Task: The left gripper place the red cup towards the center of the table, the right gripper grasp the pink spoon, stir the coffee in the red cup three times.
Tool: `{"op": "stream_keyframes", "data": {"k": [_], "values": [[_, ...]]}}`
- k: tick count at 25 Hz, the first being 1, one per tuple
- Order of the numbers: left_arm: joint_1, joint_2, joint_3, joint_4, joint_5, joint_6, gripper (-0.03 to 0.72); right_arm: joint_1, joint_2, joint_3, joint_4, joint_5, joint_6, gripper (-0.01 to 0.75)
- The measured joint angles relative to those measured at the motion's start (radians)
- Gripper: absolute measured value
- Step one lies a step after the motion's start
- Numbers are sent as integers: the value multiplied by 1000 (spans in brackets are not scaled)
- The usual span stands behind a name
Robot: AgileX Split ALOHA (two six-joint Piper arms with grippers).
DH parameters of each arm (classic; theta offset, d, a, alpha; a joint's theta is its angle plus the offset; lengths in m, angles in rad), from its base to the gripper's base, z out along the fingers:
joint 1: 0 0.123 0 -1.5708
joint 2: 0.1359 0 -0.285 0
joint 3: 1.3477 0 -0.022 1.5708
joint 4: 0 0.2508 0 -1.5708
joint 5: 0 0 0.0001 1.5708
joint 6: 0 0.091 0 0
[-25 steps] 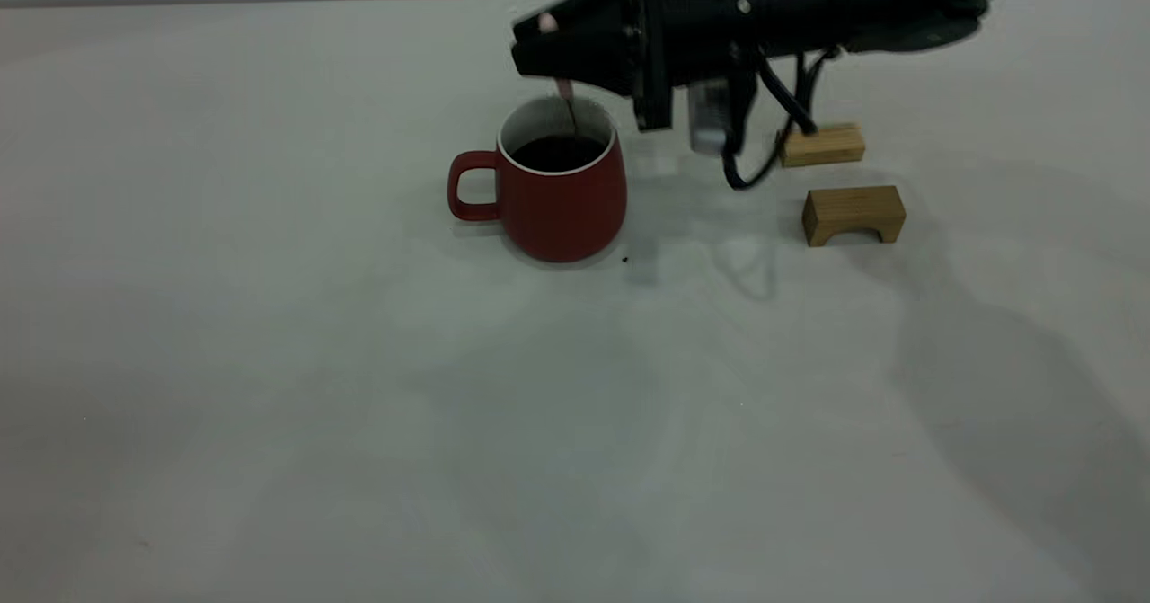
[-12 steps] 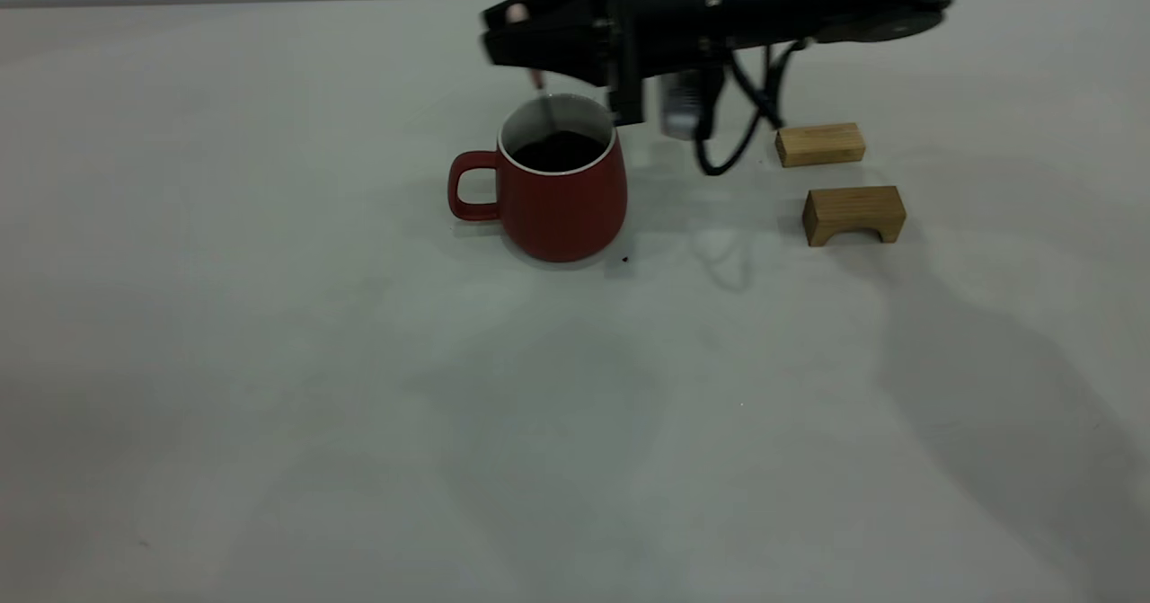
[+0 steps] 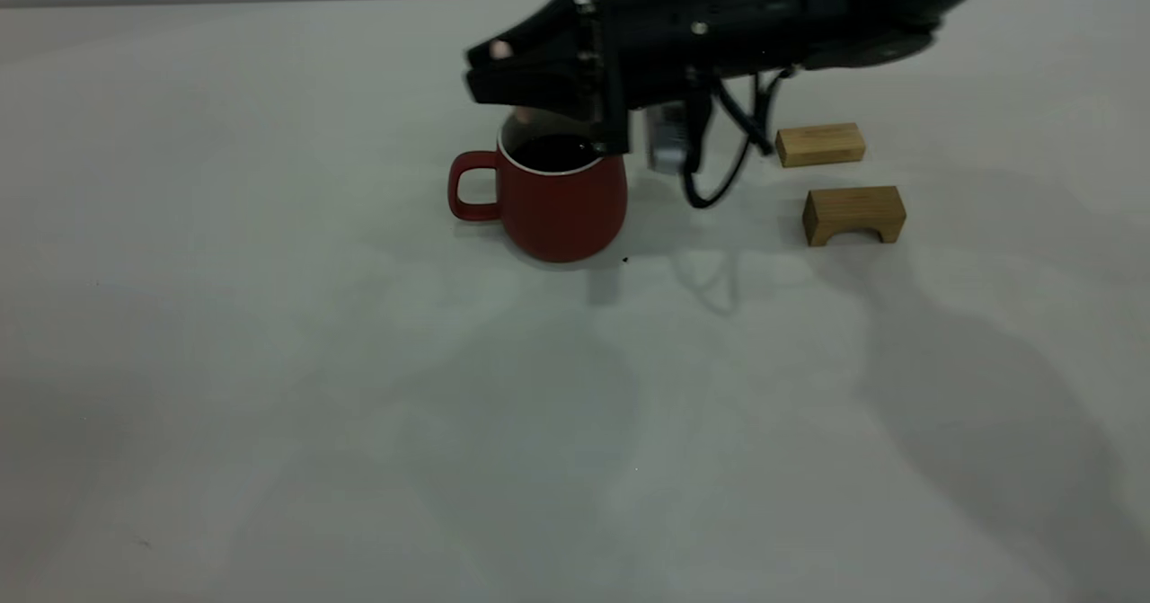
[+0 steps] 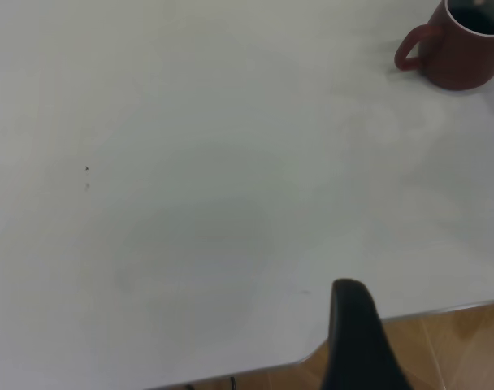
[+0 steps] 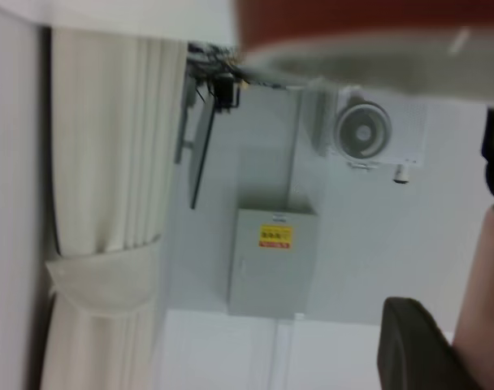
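Note:
The red cup (image 3: 561,199) stands upright on the table (image 3: 359,360) with its handle to the left, and dark coffee (image 3: 552,152) shows inside it. My right gripper (image 3: 482,68) hovers over the cup's left rim, shut on the pink spoon (image 3: 499,48); only the spoon's pink end shows above the jaws, its bowl is hidden. In the right wrist view the pink handle (image 5: 484,309) lies against a dark finger (image 5: 409,349), with the cup's rim (image 5: 353,32) close by. My left gripper (image 4: 430,313) hangs open and empty at the table's near edge, far from the cup (image 4: 466,49).
Two small wooden blocks (image 3: 820,145) (image 3: 853,215) lie to the right of the cup, under the right arm. A tiny dark speck (image 3: 625,260) sits by the cup's base. The table's edge (image 4: 393,321) and a wooden floor show in the left wrist view.
The right gripper has swung leftward with the spoon, from over the cup's back rim to its left side. The cup has stayed put.

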Motion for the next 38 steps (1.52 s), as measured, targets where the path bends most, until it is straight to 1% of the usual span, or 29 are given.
{"op": "stream_keyframes", "data": {"k": [3, 8, 18, 19, 21, 25, 27, 29, 32, 36, 38], "values": [[0, 0, 0, 0, 0, 0, 501, -9, 24, -50, 1, 1, 2, 129], [0, 0, 0, 0, 0, -1, 501, -61, 28, -53, -2, 1, 9, 129], [0, 0, 0, 0, 0, -1, 501, -64, 27, -3, 21, 23, 4, 138], [0, 0, 0, 0, 0, -1, 501, -64, 25, -3, 16, 20, -4, 152], [0, 0, 0, 0, 0, -1, 501, -64, 19, -2, -6, 12, -29, 209], [0, 0, 0, 0, 0, -1, 501, -64, -25, 1, -73, 7, -167, 385], [0, 0, 0, 0, 0, -1, 501, -63, -61, 1, -114, 7, -238, 454], [0, 0, 0, 0, 0, -1, 501, -63, -95, 1, -176, 8, -299, 492], [0, 0, 0, 0, 0, -1, 501, -63, -147, 2, -316, 9, -348, 510], [0, 0, 0, 0, 0, -1, 501, -63, -234, 2, -634, 17, -372, 508], [0, 0, 0, 0, 0, 0, 501, -62, -291, 4, -817, 25, -375, 488]]}}
